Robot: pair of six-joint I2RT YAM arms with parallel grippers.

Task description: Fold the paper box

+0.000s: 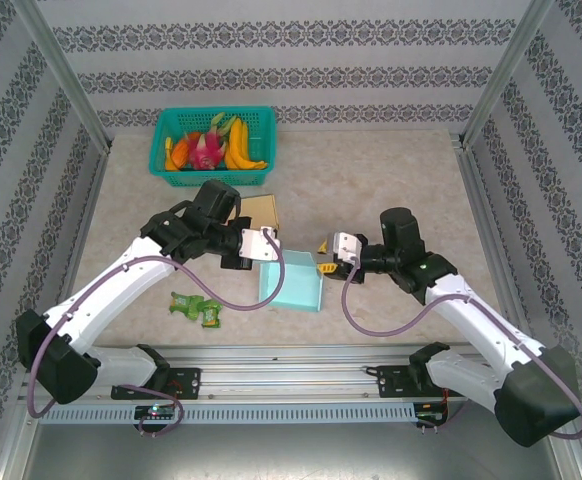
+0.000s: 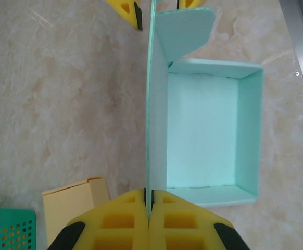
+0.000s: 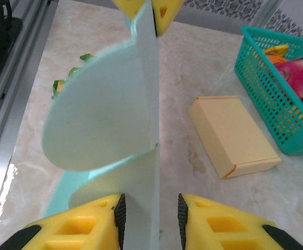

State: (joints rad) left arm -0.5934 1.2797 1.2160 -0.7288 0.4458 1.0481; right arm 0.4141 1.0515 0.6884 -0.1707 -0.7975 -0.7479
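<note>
The mint-green paper box (image 1: 296, 288) lies open on the table between the arms, its tray (image 2: 209, 130) facing up and its lid panel standing upright. In the left wrist view my left gripper (image 2: 150, 195) is shut on the near end of that upright panel. A rounded side flap (image 3: 99, 109) bends off the panel's far end. My right gripper (image 3: 150, 200) straddles that end: the panel lies against its left pad and table shows in the gap before the right pad, so it is open. From above, the left gripper (image 1: 269, 246) and right gripper (image 1: 324, 265) face each other across the box.
A closed tan box (image 1: 259, 210) lies just behind the mint box, also seen as the tan box (image 3: 235, 135). A teal basket (image 1: 211, 170) of fruit stands at the back left. A green snack packet (image 1: 196, 308) lies near the front left. Aluminium rails run along the near edge.
</note>
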